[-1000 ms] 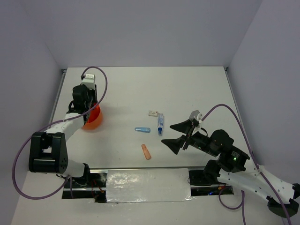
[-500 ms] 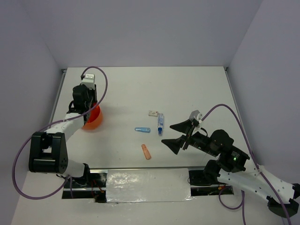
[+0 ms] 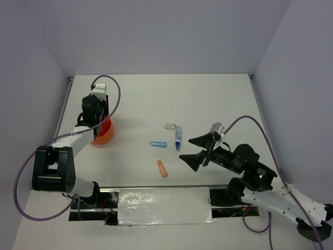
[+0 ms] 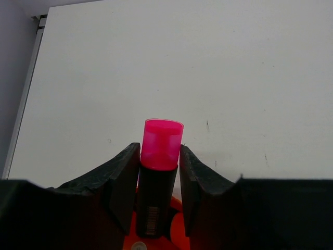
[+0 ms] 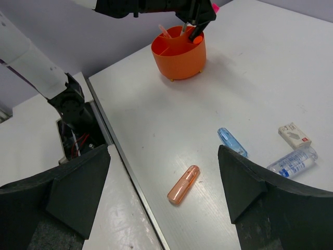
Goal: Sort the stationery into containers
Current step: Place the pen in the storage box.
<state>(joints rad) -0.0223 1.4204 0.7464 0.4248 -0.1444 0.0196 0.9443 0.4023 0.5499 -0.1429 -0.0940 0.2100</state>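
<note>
Your left hand grasps the pink-capped highlighter cap up, long axis near vertical, lower end at the mouth of the orange tub near the left edge of the desk, so you likely need only let go; your right hand hangs released, well apart.

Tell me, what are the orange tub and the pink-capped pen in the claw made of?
The tub looks like smooth moulded plastic: thin wall, even orange, slight sheen. The highlighter seems plastic too: translucent pink cap, matte black barrel.
</note>
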